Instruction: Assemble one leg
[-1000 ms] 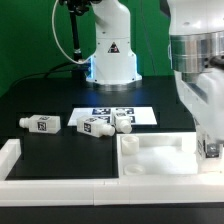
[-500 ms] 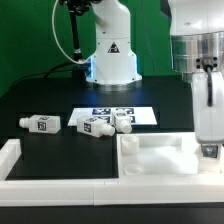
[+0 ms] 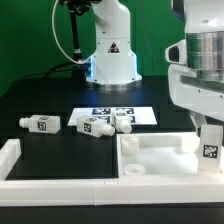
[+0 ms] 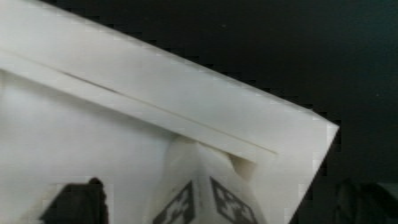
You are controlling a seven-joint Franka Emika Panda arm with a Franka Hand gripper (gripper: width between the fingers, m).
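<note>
My gripper (image 3: 211, 128) is at the exterior view's right, over the right end of the large white rimmed panel (image 3: 150, 160). It is open around a white leg (image 3: 211, 145), which stands upright with its tag facing the camera. In the wrist view the leg (image 4: 214, 195) sits between my dark fingers (image 4: 71, 203), with the panel's corner (image 4: 160, 90) above it, to the right. Three more legs lie on the black table: one at the left (image 3: 38, 123) and two side by side (image 3: 96, 126) (image 3: 122, 122) near the middle.
The marker board (image 3: 118, 112) lies flat behind the two middle legs. The robot's white base (image 3: 110, 55) stands at the back. A white rimmed part (image 3: 10, 160) runs along the front left edge.
My gripper has let go of the leg, and the tagged leg now shows below the hand, at the panel's right end. The loose legs have not moved.
</note>
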